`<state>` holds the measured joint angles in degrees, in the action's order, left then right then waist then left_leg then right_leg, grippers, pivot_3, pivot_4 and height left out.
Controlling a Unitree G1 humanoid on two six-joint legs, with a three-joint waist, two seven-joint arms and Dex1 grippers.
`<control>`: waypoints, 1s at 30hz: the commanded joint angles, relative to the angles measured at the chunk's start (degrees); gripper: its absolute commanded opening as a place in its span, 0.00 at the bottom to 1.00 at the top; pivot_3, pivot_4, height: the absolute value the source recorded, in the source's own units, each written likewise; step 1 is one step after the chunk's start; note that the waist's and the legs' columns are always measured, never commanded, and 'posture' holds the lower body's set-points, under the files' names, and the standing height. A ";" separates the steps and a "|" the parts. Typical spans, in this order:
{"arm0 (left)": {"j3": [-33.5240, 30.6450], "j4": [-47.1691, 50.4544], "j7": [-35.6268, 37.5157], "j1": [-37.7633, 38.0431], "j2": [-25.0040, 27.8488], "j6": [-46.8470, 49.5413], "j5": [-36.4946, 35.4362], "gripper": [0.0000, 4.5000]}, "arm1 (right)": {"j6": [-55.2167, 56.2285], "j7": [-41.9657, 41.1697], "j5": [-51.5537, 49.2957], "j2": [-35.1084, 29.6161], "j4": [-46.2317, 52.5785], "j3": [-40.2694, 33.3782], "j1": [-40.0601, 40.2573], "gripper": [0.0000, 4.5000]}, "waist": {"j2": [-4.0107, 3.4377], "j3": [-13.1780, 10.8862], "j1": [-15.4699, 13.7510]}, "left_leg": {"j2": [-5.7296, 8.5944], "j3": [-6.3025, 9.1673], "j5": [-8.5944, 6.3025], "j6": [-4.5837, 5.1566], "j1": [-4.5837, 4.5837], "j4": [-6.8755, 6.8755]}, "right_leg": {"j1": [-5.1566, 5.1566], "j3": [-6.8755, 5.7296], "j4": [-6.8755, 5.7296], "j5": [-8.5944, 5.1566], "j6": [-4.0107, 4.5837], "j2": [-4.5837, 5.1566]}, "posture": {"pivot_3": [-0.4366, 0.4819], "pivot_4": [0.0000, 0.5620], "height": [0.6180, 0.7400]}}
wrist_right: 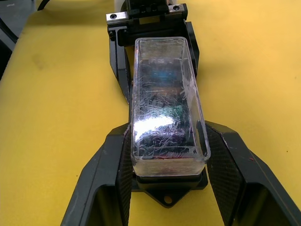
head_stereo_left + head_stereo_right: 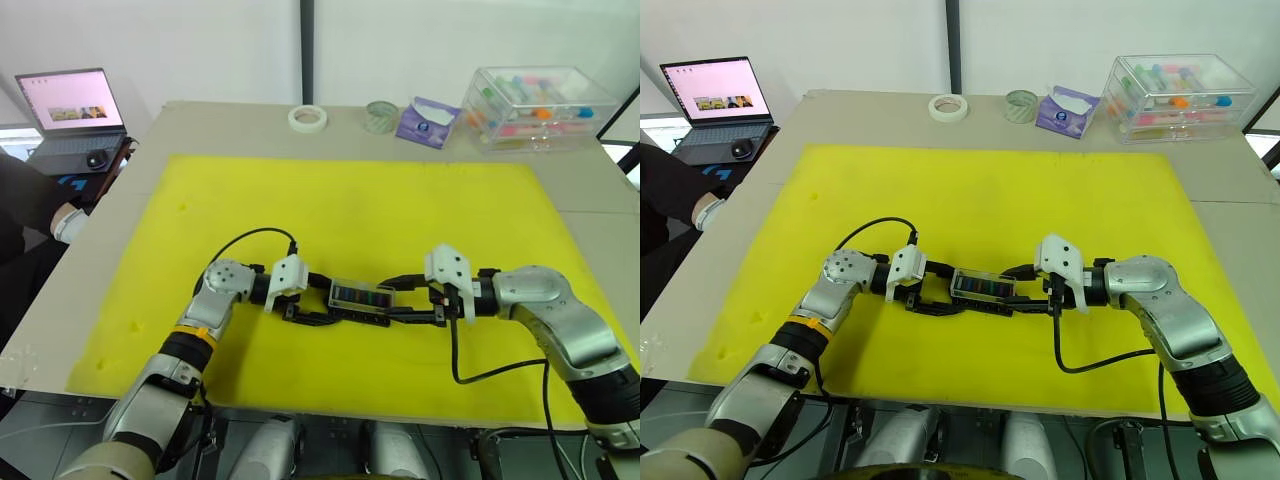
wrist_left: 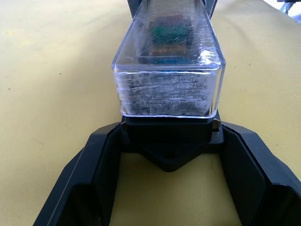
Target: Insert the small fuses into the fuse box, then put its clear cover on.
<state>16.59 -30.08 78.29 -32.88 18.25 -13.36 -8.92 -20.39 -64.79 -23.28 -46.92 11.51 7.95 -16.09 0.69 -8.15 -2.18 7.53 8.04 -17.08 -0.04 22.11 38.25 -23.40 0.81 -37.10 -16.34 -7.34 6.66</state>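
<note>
1. White-walled room; a grey table carries a bright yellow foam mat, and all the work sits near the mat's middle.
2. The small black rectangular fuse box lies flat on the mat, directly between my two grippers. Its scratched transparent rectangular cover already sits on top.
3. Through the cover I see the small coloured blade fuses, green and blue among them, seated in the slots. I judge the task nearly finished, though I cannot tell if the cover is fully pressed home.
4. Key relation: the box's long axis runs left to right, in line with both arms, so each gripper faces one short end.
5. Left gripper: fingers partly closed, clamping the box's end.
6. Right gripper: also partly closed, clamping the clear cover at the opposite end, fingers against its sides.
7. Both arms are equally near; either, once opened, backs straight out along the axis with nothing in the way.
8. Far edge, well apart: white tape roll, roll of clear tape, purple packet, large clear storage case. An open laptop stands off to the left.
</note>
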 commanded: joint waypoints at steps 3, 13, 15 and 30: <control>1.94 0.80 1.31 1.60 -0.04 0.30 1.03 0.61 | 0.02 0.30 2.71 -0.15 -1.87 0.46 0.01 0.41 | 0.00 0.00 0.02 | 0.00 0.00 0.00 0.00 0.00 0.00 | 0.00 0.01 0.00 0.00 0.00 0.00 | 0.48 0.27 1.00; 1.87 1.39 1.00 1.91 0.02 0.61 1.24 0.61 | 4.67 -0.46 4.90 1.70 -7.41 1.40 0.04 0.41 | 0.03 0.03 0.10 | -0.04 -0.01 0.00 0.00 -0.41 -0.11 | 0.33 0.04 0.02 0.00 0.01 -0.07 | 0.48 0.27 1.00; 1.79 1.44 0.99 1.97 0.16 0.66 1.30 0.61 | 4.41 -0.89 5.56 0.60 -6.66 1.82 -0.24 0.41 | 0.03 0.03 0.09 | -0.04 -0.02 -0.01 0.00 -0.49 -0.13 | 0.40 0.04 0.04 0.00 0.00 -0.07 | 0.48 0.27 1.00; 1.72 0.43 0.44 1.41 -0.66 0.30 1.74 0.61 | -9.24 -0.45 5.32 -3.63 0.86 4.25 -5.95 0.41 | 0.03 0.02 -0.05 | -0.03 -0.02 -0.02 0.01 -0.53 -0.16 | 0.45 0.08 0.11 -0.01 0.00 -0.03 | 0.48 0.27 1.00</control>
<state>16.33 -29.18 77.55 -32.14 18.14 -12.91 -8.02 -28.07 -66.33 -21.06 -49.86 13.32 11.09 -21.65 0.72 -8.13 -2.23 7.50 8.02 -17.11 -0.03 21.58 38.08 -22.95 0.89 -36.99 -16.35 -7.33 6.63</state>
